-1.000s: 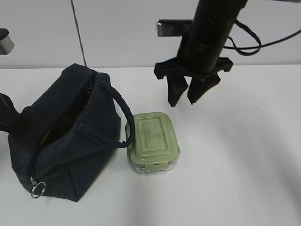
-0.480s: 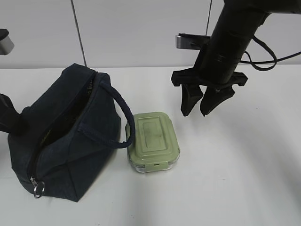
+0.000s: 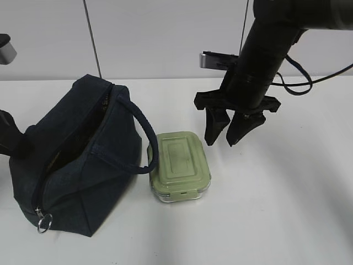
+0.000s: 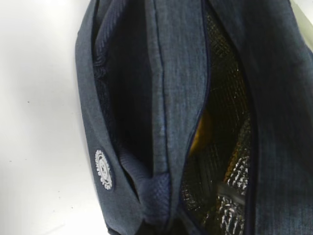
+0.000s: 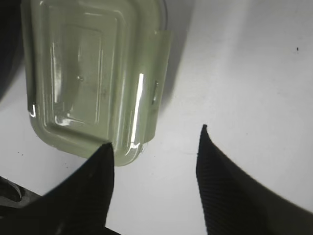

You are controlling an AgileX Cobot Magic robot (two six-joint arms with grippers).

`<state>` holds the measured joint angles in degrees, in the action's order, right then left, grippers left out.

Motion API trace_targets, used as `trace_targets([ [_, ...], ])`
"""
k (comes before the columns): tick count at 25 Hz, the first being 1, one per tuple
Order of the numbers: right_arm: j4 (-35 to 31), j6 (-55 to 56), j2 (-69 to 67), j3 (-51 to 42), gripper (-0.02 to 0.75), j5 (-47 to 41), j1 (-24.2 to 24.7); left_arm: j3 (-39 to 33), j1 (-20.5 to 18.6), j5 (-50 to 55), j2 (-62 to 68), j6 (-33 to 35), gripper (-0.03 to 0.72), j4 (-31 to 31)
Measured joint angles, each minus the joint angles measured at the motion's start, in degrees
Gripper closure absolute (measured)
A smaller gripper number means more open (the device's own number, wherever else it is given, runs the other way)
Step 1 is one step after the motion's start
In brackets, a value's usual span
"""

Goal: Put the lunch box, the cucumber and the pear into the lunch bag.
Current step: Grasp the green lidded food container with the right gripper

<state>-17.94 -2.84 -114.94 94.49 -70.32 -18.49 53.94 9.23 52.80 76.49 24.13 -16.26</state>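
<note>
White bench (image 3: 287,210) under a pale panelled wall carries everything. At left stands the boxy dark navy fabric lunch bag (image 3: 77,165), unzipped, one rounded loop handle (image 3: 144,138) arching over towards the rectangular glass lunch box with the sage-green clip lid (image 3: 179,165), which sits just beside the bag. Down inside the bag's silvery lining the left wrist view shows a yellow-orange patch (image 4: 200,134) (probably the pear; the cucumber I cannot make out).

Judging by this, the lunch box is the step in hand. The right hand (image 3: 227,128) hangs above the bench beside the box's far right corner, jaws parted and holding nothing. Next it needs to shift over the lid, lower, and straddle the box's narrow width.

The left hand is out of clear sight at the bag's left end; it reads as clenched, though on what I cannot tell.
</note>
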Motion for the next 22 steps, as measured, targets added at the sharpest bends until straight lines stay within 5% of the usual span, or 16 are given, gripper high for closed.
trace_targets([
  [22,-4.94,-10.76,-1.67,-4.04,0.302,3.16,0.58,0.0,0.0,0.16,0.0,0.0,0.686,0.0],
])
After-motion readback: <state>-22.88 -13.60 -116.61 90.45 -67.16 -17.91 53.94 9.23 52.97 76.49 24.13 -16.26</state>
